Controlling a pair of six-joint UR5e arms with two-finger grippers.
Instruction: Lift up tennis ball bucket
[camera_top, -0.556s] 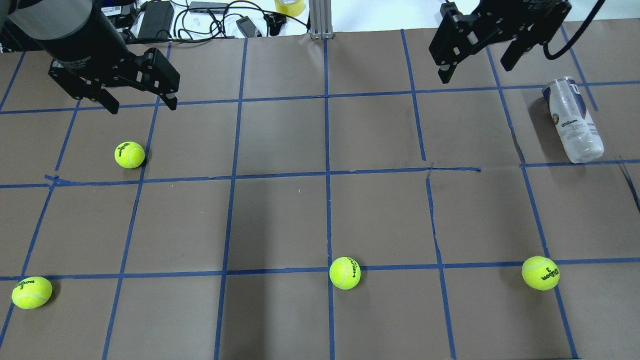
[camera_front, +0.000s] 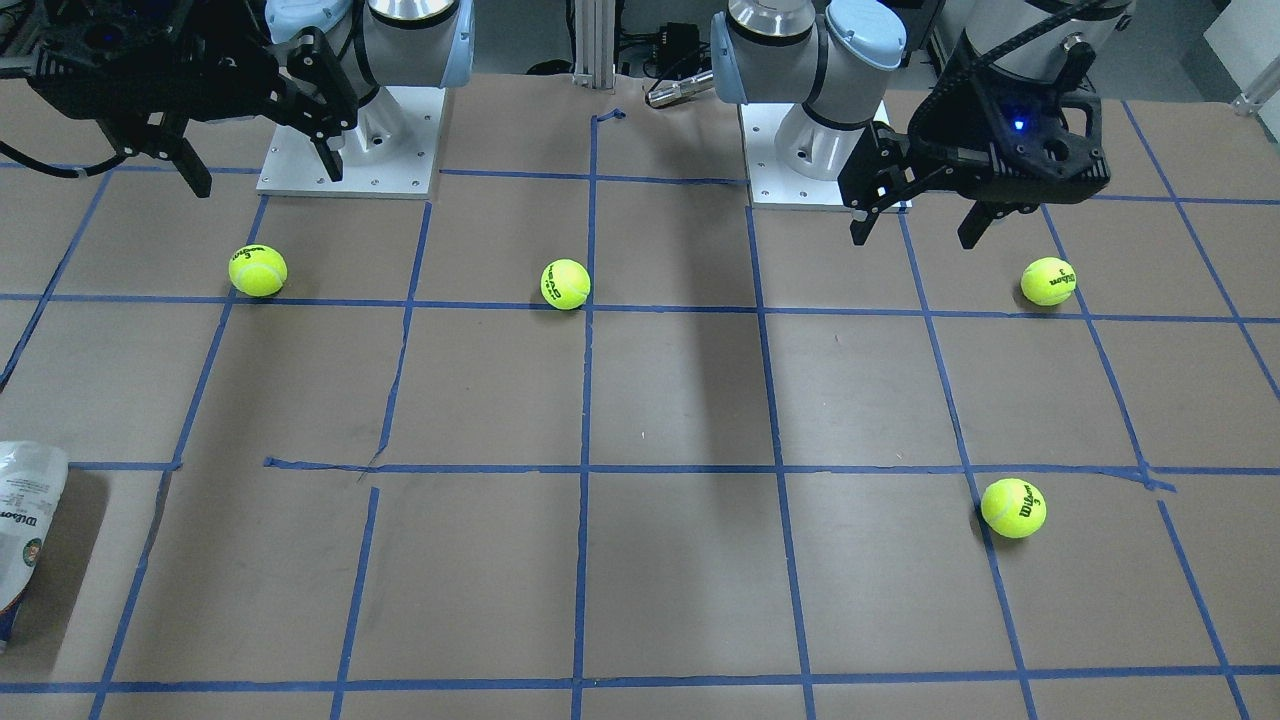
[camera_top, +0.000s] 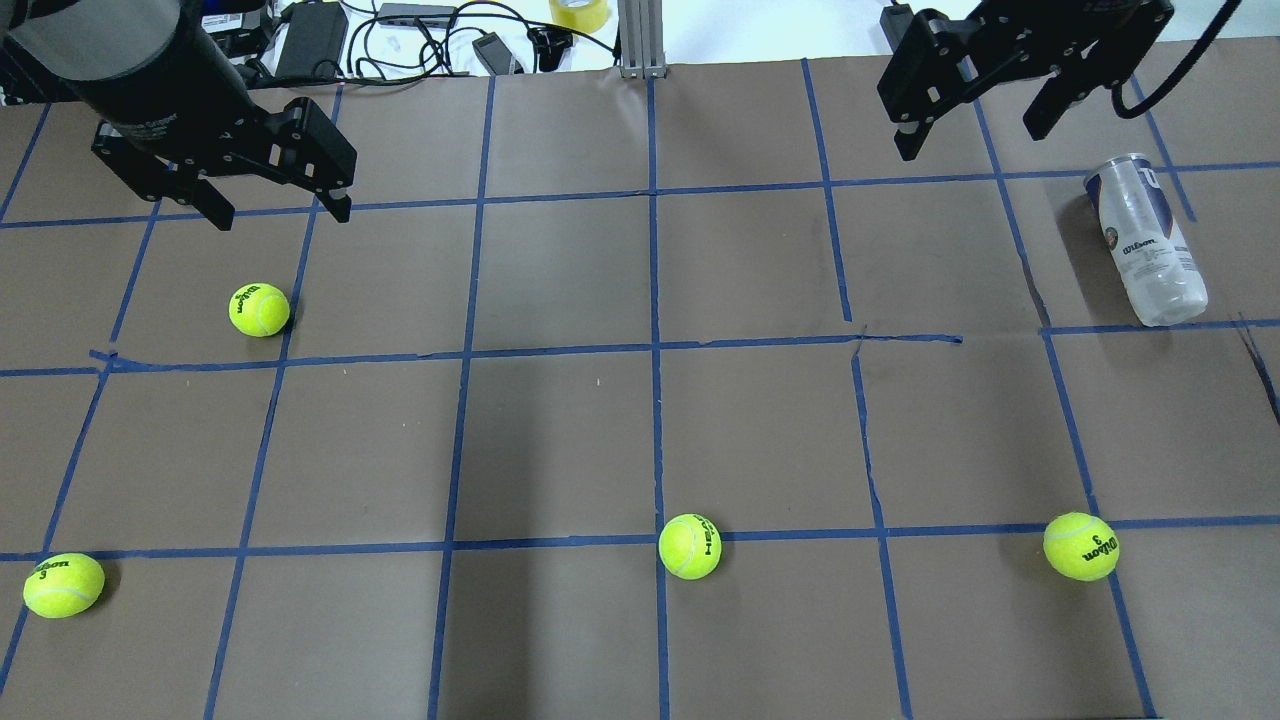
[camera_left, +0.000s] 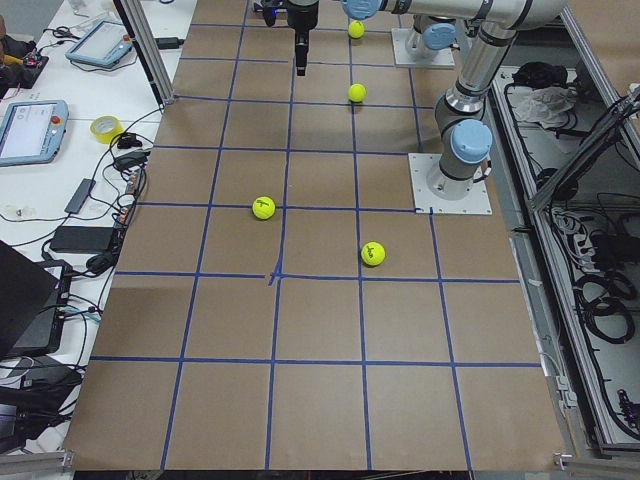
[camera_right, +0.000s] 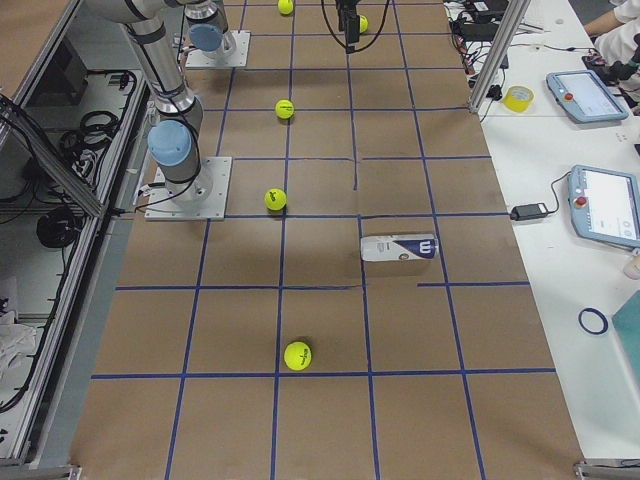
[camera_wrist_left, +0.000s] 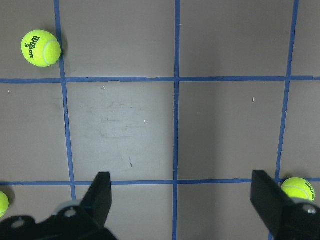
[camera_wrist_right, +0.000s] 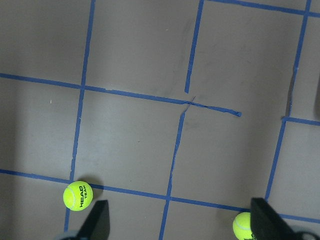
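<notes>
The tennis ball bucket (camera_top: 1146, 242), a clear can with a white-and-navy Wilson label, lies on its side at the table's far right. It also shows in the front view (camera_front: 24, 520) and the right side view (camera_right: 400, 248). My right gripper (camera_top: 970, 140) is open and empty. It hangs above the table, to the left of the can's far end and apart from it, and it shows in the front view (camera_front: 265, 178). My left gripper (camera_top: 284, 208) is open and empty above the far left, beyond a tennis ball (camera_top: 259, 309). The can is out of both wrist views.
Three more tennis balls lie near the front: left (camera_top: 64, 584), middle (camera_top: 690, 546), right (camera_top: 1081, 546). Cables and power bricks (camera_top: 400, 30) and a metal post (camera_top: 640, 40) stand past the table's far edge. The arm bases (camera_front: 350, 150) sit at the robot's side.
My right gripper has moved only very slightly to the right, toward the can's side of the table. The left gripper has barely shifted. The can and balls have not moved.
</notes>
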